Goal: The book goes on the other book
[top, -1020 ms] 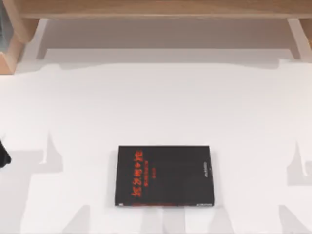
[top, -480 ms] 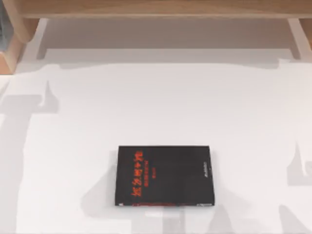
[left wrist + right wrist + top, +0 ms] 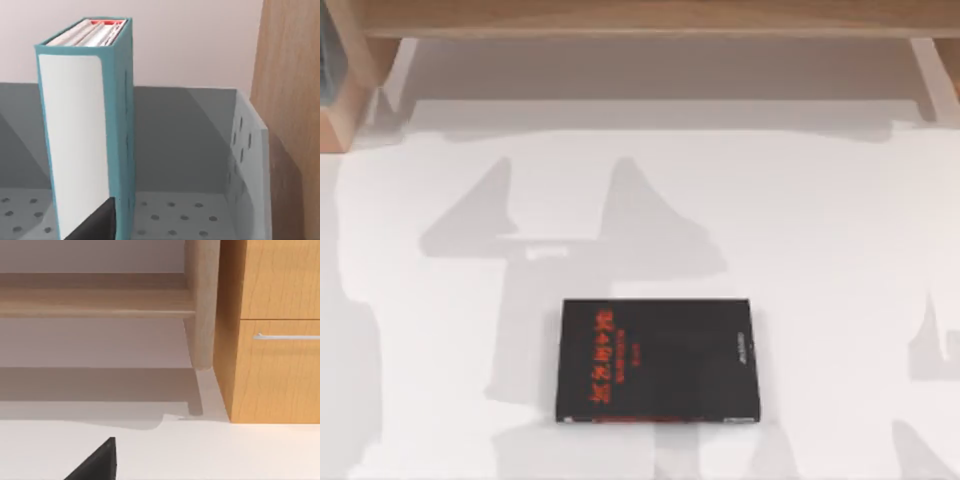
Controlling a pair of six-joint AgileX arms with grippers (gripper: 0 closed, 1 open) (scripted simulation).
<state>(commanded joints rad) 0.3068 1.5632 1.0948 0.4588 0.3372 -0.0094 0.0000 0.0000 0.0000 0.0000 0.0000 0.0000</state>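
Observation:
The book [image 3: 85, 135], thick with a teal-blue cover and white page edges, stands upright in a grey perforated bin [image 3: 200, 160] in the left wrist view. A black part of my left gripper [image 3: 95, 225] shows just in front of the book's lower edge. The other book [image 3: 658, 360] lies flat on the white table [image 3: 820, 250], front of centre in the top view. It is black with red characters on the cover. My right gripper [image 3: 95, 462] shows as a black tip over the bare table in the right wrist view, facing the wooden furniture.
A wooden shelf [image 3: 640, 15] runs along the back of the table. A wooden panel [image 3: 290, 100] rises right beside the bin's wall. The right wrist view holds a shelf post [image 3: 202, 300] and a cabinet with a metal drawer handle [image 3: 285, 336].
A dark part of the left arm at the top view's left edge has left the picture. Large arm shadows have spread across the table behind the black book, which has stayed in place.

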